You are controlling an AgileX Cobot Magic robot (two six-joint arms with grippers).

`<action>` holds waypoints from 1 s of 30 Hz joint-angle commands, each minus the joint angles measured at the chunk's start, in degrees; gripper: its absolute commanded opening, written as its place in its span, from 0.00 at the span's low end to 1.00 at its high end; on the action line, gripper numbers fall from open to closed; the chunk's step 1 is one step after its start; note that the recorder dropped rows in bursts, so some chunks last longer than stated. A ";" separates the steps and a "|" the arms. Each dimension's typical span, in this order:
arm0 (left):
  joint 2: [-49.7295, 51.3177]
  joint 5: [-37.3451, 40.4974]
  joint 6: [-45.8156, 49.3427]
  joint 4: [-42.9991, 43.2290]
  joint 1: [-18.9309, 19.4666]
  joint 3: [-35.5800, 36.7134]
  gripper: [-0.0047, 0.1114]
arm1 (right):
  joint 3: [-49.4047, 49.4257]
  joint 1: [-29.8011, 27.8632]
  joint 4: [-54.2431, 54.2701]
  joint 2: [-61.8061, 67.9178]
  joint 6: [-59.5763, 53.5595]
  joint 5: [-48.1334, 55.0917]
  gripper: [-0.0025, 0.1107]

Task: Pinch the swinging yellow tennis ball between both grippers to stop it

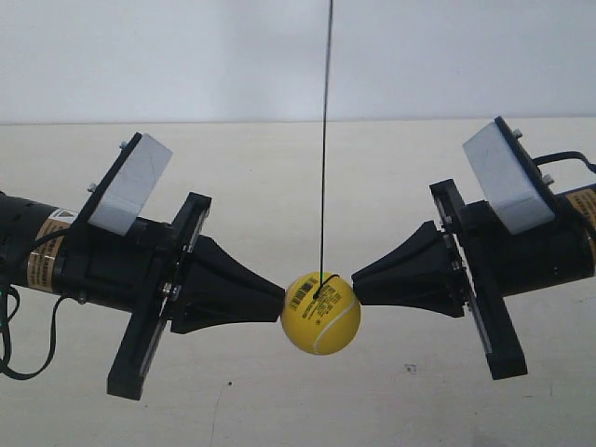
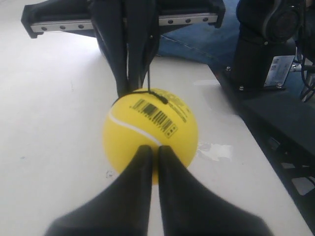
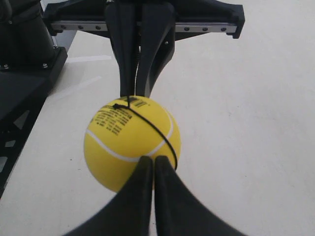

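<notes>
Barcode [image 2: 156, 114] on ball [image 2: 147, 135], left wrist view

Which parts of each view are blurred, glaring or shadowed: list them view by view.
Exterior view: soft even light, yellow tennis ball and string sharp. Left wrist view: left gripper up close is blurred, a glare patch on the table beside the ball. Right wrist view: right gripper also soft, ball print sharper.

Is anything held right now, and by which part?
The small yellow tennis ball on its thin dark string is pinched between the closed tips of the black cone-shaped left gripper and right gripper, at its opposite sides.
</notes>
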 commanded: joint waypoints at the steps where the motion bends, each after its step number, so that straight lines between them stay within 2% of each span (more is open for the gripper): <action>1: -0.32 -0.58 0.20 -0.84 -0.31 -0.29 0.08 | -0.20 0.12 0.09 -0.54 -0.05 -0.57 0.02; 20: -0.32 -0.58 0.20 -0.27 -0.05 -0.29 0.08 | -0.20 0.02 -0.63 -0.54 -0.77 -0.57 0.02; 30: -2.09 -0.58 -1.70 1.91 4.66 -0.29 0.08 | -0.20 -2.92 -0.91 -0.54 -0.62 -0.57 0.02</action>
